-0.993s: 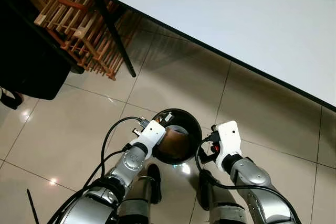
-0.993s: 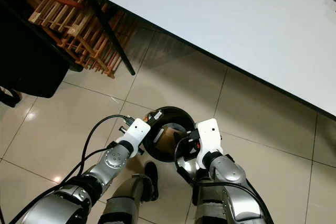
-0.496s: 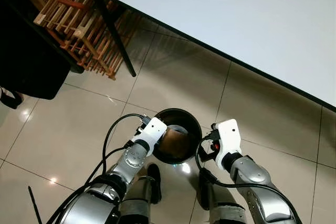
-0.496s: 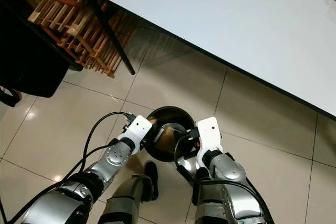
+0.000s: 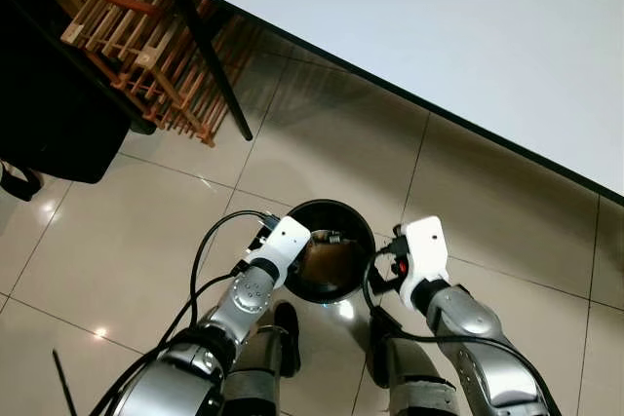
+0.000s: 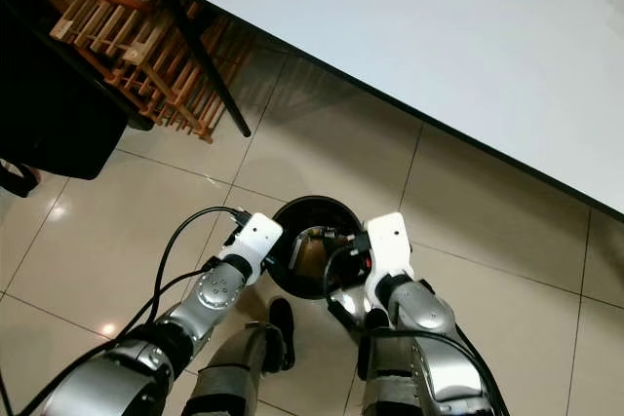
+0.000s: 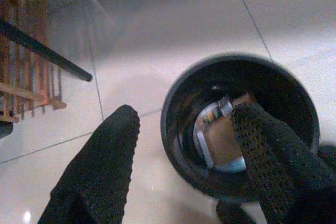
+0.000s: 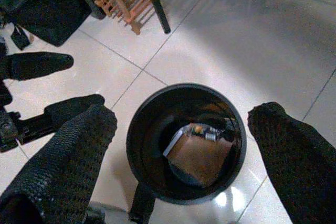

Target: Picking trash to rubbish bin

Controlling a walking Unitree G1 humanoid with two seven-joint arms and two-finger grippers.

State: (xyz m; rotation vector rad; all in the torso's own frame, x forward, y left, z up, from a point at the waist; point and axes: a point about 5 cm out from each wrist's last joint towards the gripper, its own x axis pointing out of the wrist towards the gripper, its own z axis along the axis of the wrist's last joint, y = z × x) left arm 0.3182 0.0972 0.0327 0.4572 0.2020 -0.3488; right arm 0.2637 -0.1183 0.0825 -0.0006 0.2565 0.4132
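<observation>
A black round rubbish bin (image 5: 341, 208) stands on the tiled floor just in front of my feet. Inside it lies a brown cardboard-like piece of trash (image 8: 200, 157) with a silvery edge (image 7: 209, 121). My left gripper (image 7: 186, 113) hangs open over the bin's left side, one finger outside the rim and one above the inside, holding nothing. My right gripper (image 8: 184, 114) is open above the bin from the right, its fingers (image 8: 79, 145) spread apart. The white wrists (image 5: 285, 241) of both arms flank the bin.
A white table top (image 5: 468, 36) with a dark edge runs across the far side, on a black slanted leg (image 5: 214, 65). A wooden slatted rack (image 5: 146, 56) and a black object (image 5: 49, 124) stand at the left. Beige tiles (image 5: 322, 143) lie between bin and table.
Both arms have shifted only slightly over the bin, the right wrist hardly at all. The brown piece stays inside the bin.
</observation>
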